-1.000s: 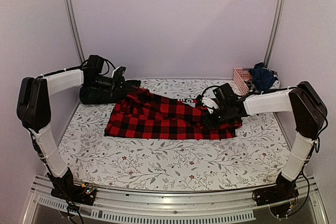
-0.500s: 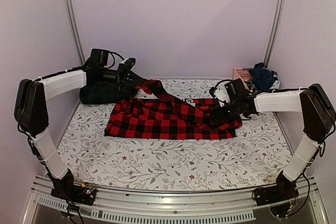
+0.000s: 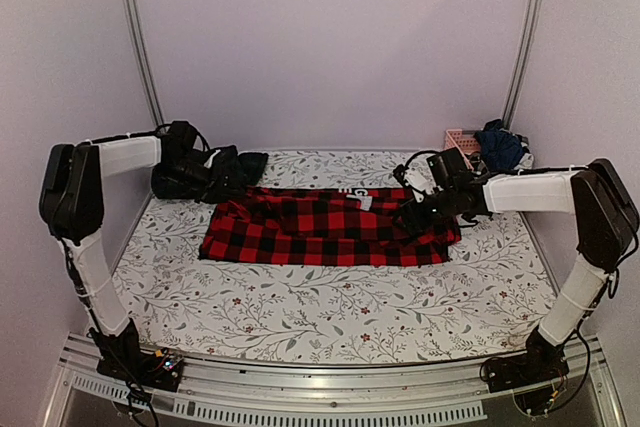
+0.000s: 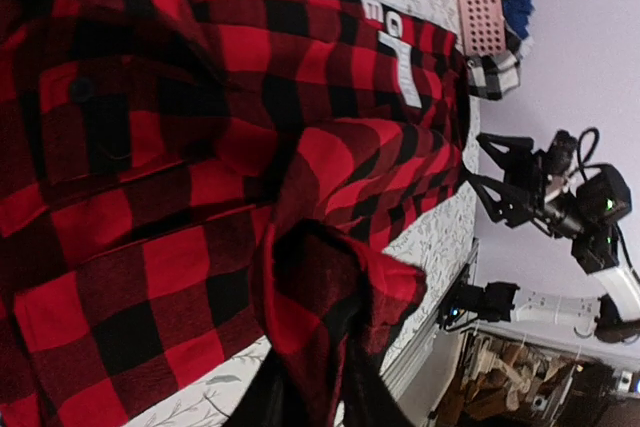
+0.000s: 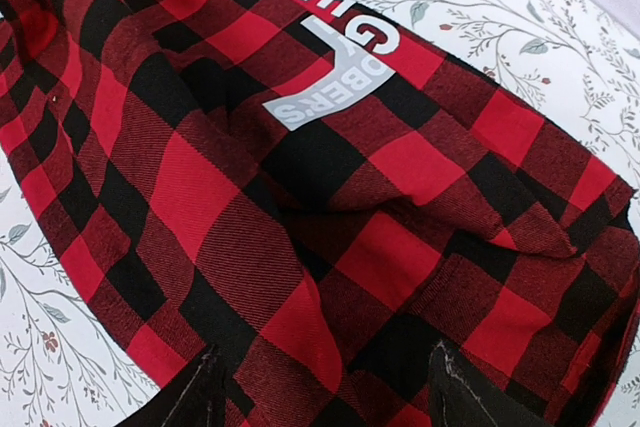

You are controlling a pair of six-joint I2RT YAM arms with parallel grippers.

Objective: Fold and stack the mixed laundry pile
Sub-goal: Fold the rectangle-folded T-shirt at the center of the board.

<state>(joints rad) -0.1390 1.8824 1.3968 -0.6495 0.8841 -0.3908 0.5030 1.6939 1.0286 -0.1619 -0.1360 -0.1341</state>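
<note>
The lifted flap is down! Half a second ago the left fingers [image 3: 222,171] had a loose upper part of the checked shirt [image 3: 325,227] hoisted off the counter [image 3: 330,312]. Now the far edge lies flat, and the shirt is a long flat band across the middle of the counter.

The left fingers have come partway down at the far-left corner, just beside the dark tartan piece [image 3: 185,182]. In the left wrist view a ridge of red cloth runs right up between them. Pinched or only just let go? I cannot tell.

Over on the other side, the right fingers [image 3: 416,209] hover released over the shirt's right end, near the printed label [image 5: 335,72]. Their wrist view shows both tips spread wide, cloth beneath them, nothing gripped.

I read this as flattening, with the folds yet to come. The stack looks not yet begun: the navy clothes [image 3: 498,145] sit in the pink basket [image 3: 458,145] at the far right, well apart from the shirt.
</note>
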